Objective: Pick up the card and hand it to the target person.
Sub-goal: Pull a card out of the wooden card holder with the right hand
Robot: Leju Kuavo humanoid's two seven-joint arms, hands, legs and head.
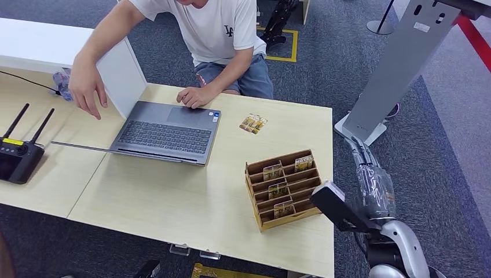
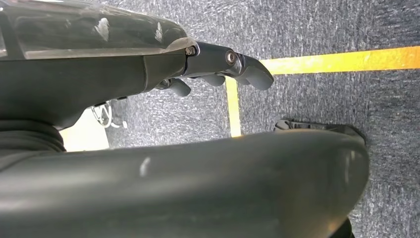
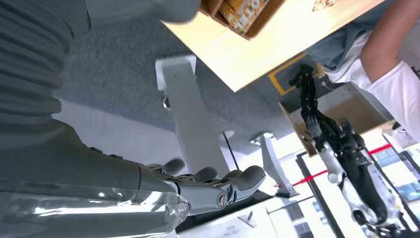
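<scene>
Waiting cards, idle hands

Cards [image 1: 284, 189] stand in the slots of a wooden rack [image 1: 282, 205] near the table's [image 1: 173, 202] right front corner, and a few loose cards [image 1: 253, 123] lie near the far edge. The right hand [image 1: 370, 179] hangs just off the right edge, fingers [image 3: 233, 184] straight and holding nothing. The left hand [image 2: 218, 67] hangs over carpet, fingers loosely extended, empty. A person [image 1: 214, 35] sits behind an open laptop [image 1: 165, 130]; a remote controller lies at the left edge.
</scene>
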